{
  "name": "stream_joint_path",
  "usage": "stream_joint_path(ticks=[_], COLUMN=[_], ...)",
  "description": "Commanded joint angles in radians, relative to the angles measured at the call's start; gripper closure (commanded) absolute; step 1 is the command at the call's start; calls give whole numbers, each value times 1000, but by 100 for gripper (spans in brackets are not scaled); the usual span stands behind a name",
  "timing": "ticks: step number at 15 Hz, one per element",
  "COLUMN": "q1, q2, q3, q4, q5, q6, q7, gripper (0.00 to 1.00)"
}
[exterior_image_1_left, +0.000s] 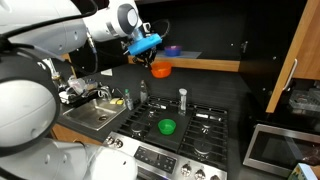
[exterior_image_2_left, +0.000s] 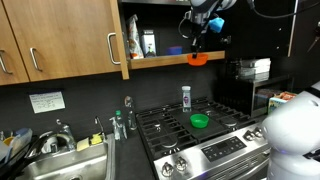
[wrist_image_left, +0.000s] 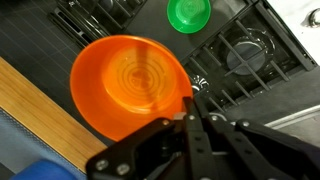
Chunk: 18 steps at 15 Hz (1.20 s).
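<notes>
In an exterior view the orange bowl (exterior_image_1_left: 160, 69) hangs in mid-air just below the wooden shelf (exterior_image_1_left: 205, 64). A green bowl (exterior_image_1_left: 167, 126) lies on the stove (exterior_image_1_left: 215, 135) near the middle.

In an exterior view the orange bowl (exterior_image_2_left: 198, 59) is at the shelf's (exterior_image_2_left: 160, 58) end.

In the wrist view the jaws pinch the orange bowl's (wrist_image_left: 130, 85) rim at 4 o'clock, and the green bowl (wrist_image_left: 189, 14) is at 1 o'clock.

This looks like the carrying step. The next move calls for a level bowl and clearance from the shelf edge.
</notes>
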Motion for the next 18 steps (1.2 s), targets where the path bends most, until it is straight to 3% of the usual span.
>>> stream_joint_path(ticks=[1, 9, 18], q1=[7, 38, 18], q2=[0, 81, 249], q3=[-4, -16, -25], q4=[-6, 146, 392], q5=[11, 69, 100], q6=[6, 16, 40], q7=[-1, -63, -111], gripper=[99, 99, 99])
